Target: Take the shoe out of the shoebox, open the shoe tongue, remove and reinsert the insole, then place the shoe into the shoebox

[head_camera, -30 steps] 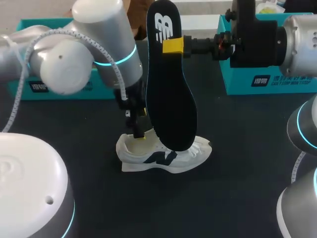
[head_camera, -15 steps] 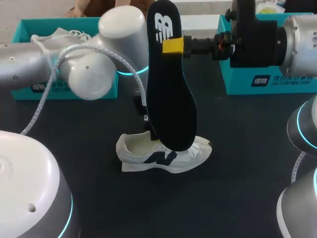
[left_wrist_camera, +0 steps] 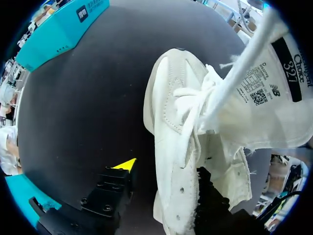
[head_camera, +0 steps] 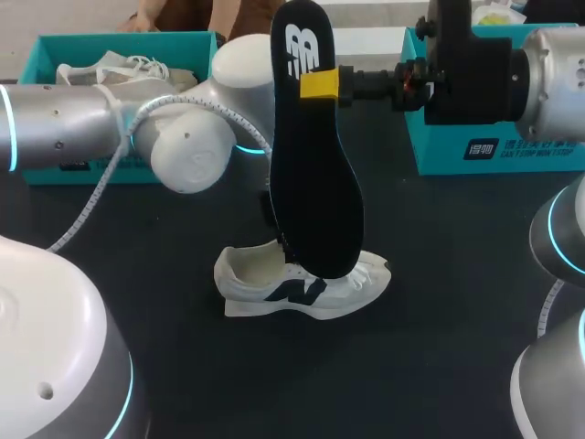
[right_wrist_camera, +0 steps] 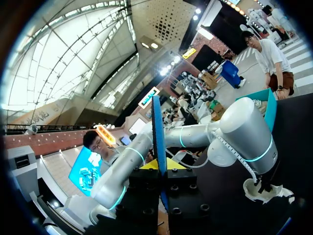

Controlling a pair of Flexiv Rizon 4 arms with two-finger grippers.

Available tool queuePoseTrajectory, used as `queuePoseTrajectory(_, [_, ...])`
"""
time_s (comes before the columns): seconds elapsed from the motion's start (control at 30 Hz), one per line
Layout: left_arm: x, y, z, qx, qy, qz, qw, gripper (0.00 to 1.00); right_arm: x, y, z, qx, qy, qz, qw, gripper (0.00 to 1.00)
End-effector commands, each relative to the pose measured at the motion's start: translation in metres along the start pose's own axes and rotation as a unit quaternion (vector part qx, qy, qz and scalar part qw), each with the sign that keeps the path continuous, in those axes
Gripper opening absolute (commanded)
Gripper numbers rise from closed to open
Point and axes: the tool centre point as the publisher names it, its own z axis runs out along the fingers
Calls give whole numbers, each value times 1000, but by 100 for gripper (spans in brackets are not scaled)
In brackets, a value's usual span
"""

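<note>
Item, lower centre of the head view: shoe [head_camera: 302, 283], white with a dark side mark, lying on its sole on the dark table [head_camera: 439, 311], out of any box and with its opening upward, a pose that suits work on its inside. Item, at the front of the shoe's opening: left gripper [left_wrist_camera: 165, 169], mostly hidden in the head view by the insole. The left wrist view shows it released, its fingers straddling the shoe's side wall. The yellow tip [left_wrist_camera: 126, 164] stands clear of the wall on the outside, and the other finger goes down into the opening, so the gripper is judged to be placed to steady or spread the shoe, not to lift it. Item, above the shoe: insole [head_camera: 315, 174], dark face toward the head camera, hanging upright and lengthwise with its lower end over the shoe's middle. Whether that end touches the shoe cannot be told. Its other face is blue. Item, top centre: right gripper [head_camera: 320, 84], reaching in from the right and clenched on the insole near its upper end, which leaves the lower end free to go toe-first into the shoe; the insole is out and judged not yet back in. Item, far upper left: left box [head_camera: 46, 48], teal, holding a second shoe [head_camera: 119, 69]. Item, far upper right: right box [head_camera: 494, 151], teal, contents not visible. Which box is to take the shoe cannot be told.
</note>
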Motion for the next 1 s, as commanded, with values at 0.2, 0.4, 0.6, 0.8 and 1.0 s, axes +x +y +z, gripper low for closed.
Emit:
queuePoseTrajectory(0.2, [5,2,-8,-12,15,11,1000,0,0,0,5,-1,-2,1,1000,0])
queuePoseTrajectory(0.4, [4,-3,-19,-64,89,117,987,0,0,0,5,-1,-2,1,1000,0])
queuePoseTrajectory(0.6, [4,-6,-37,-140,188,326,916,0,0,0,5,-1,-2,1,1000,0])
queuePoseTrajectory(0.8, [1,-10,-55,-161,278,506,800,0,0,0,5,-1,-2,1,1000,0])
queuePoseTrajectory(1.0, [0,-13,-65,-170,304,548,760,0,0,0,5,-1,-2,1,1000,0])
